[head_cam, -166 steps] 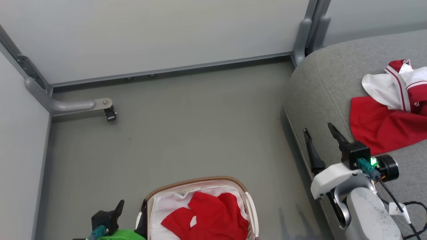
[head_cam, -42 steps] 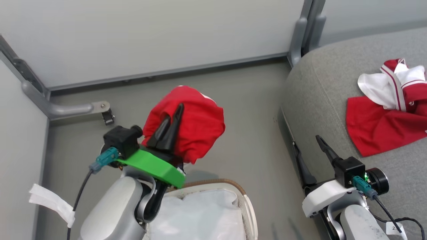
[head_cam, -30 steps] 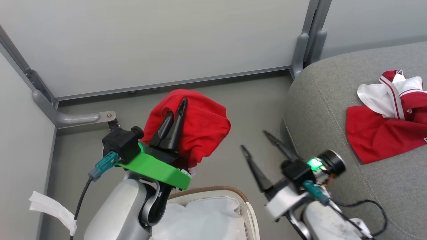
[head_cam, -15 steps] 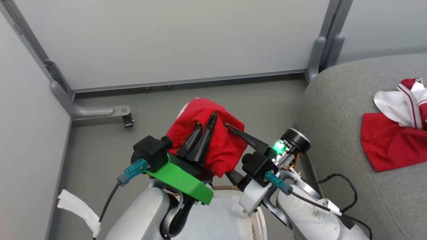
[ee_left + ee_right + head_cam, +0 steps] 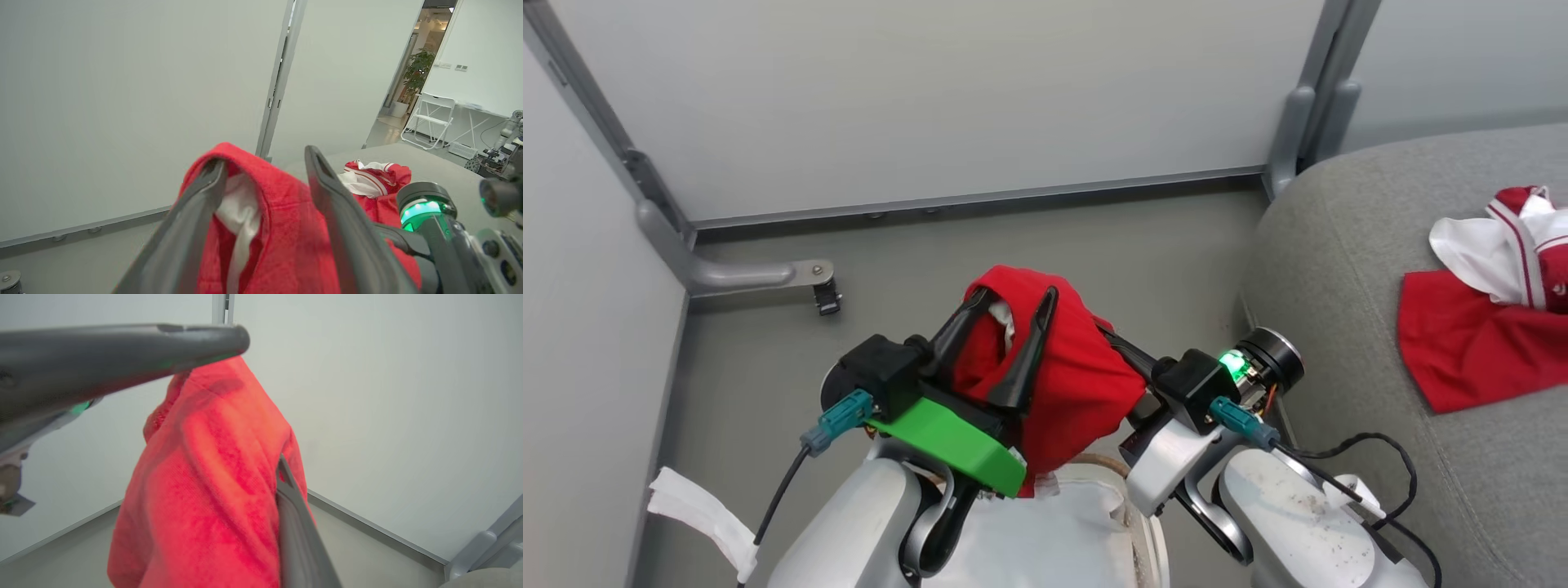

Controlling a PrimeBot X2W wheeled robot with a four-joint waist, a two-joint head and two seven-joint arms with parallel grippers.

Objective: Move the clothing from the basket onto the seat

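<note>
Red garment (image 5: 1078, 384) hangs off L tool (image 5: 1013, 295), fingers (image 5: 1029, 359) spread w/ cloth bunched btwn them, above basket (image 5: 1137, 531). R tool (image 5: 1131, 358) at its right side, one finger on cloth, other hidden – grip can't tell. Jersey (image 5: 1470, 359) lies on seat (image 5: 1339, 269).

My forearms (image 5: 849, 531) are pale grey, plugs (image 5: 837, 412) teal. The left one wears a green plate (image 5: 947, 445); the right, a green light (image 5: 1232, 360).

The raised garment (image 5: 1078, 384) is plain red with white inside, the jersey (image 5: 1470, 351) red with white striped trim, the seat (image 5: 1339, 245) woven grey.
</note>
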